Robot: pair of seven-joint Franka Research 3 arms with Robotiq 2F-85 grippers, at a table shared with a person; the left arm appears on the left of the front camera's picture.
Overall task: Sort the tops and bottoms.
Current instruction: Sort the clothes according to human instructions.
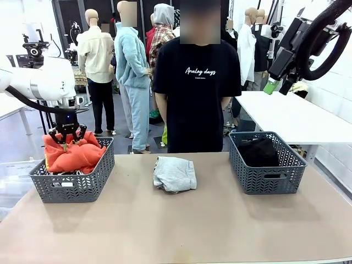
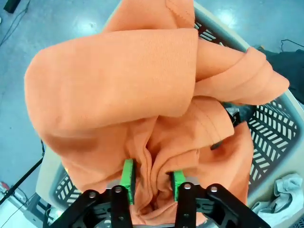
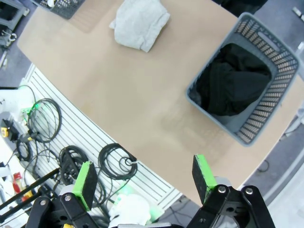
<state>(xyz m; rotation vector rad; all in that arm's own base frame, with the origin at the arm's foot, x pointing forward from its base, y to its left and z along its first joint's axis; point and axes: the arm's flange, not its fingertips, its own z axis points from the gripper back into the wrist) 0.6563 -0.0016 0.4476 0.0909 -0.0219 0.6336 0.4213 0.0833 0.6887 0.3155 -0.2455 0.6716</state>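
An orange top (image 1: 74, 154) lies heaped in the grey left basket (image 1: 74, 187). My left gripper (image 1: 66, 138) reaches down onto it. In the left wrist view, a fold of the orange top (image 2: 118, 80) sits between the green pads (image 2: 127, 173), with the left gripper (image 2: 152, 178) part-way closed on it. A light grey top (image 1: 175, 174) lies folded at the table's middle; it is also the grey top (image 3: 140, 23) in the right wrist view. The black bottoms (image 1: 258, 152) lie in the right basket (image 1: 267, 179). My right gripper (image 1: 278, 87) hangs high at the right, open and holding nothing.
A person in a black printed T-shirt (image 1: 198, 82) stands at the far edge between the baskets. A white side table (image 1: 291, 113) stands behind the right basket. From above, the right gripper (image 3: 145, 183) looks down on bare tabletop (image 3: 118, 95) and cable coils (image 3: 118, 164) on the white ribbed platform beside the table.
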